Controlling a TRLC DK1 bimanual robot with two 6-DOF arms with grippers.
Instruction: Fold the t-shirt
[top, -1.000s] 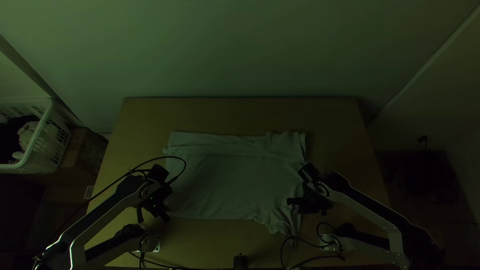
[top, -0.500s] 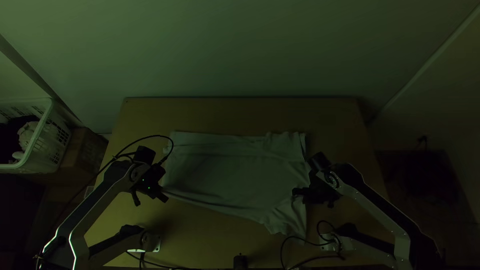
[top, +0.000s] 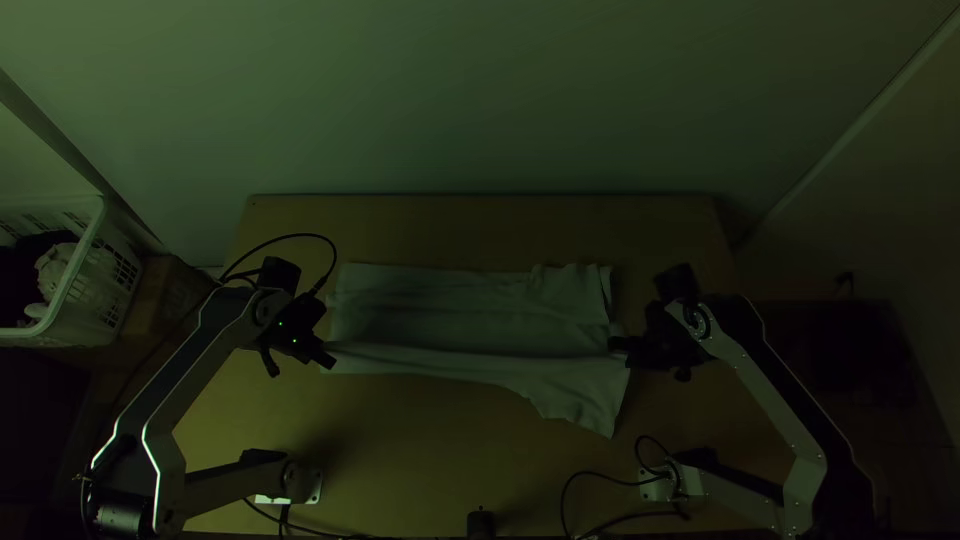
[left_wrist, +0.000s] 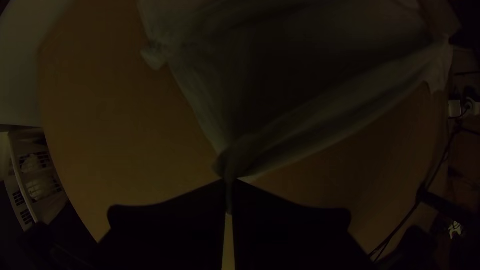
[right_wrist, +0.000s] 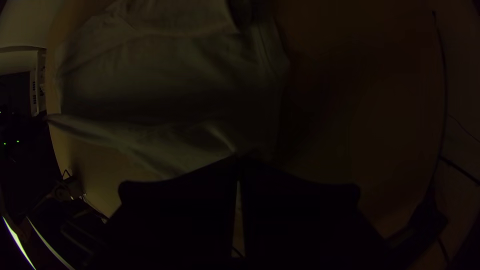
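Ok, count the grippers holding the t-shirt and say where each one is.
2. The left gripper has its jaws closed on the t-shirt at its left end in the top view; the right gripper has its jaws closed at the right end.

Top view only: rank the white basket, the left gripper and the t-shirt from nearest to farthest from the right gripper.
1. T-shirt: nearest; the right gripper holds its edge, with the rest spread toward the left arm.
2. Left gripper: across the table, at the t-shirt's other end.
3. White basket: farthest, beyond the table's left edge.
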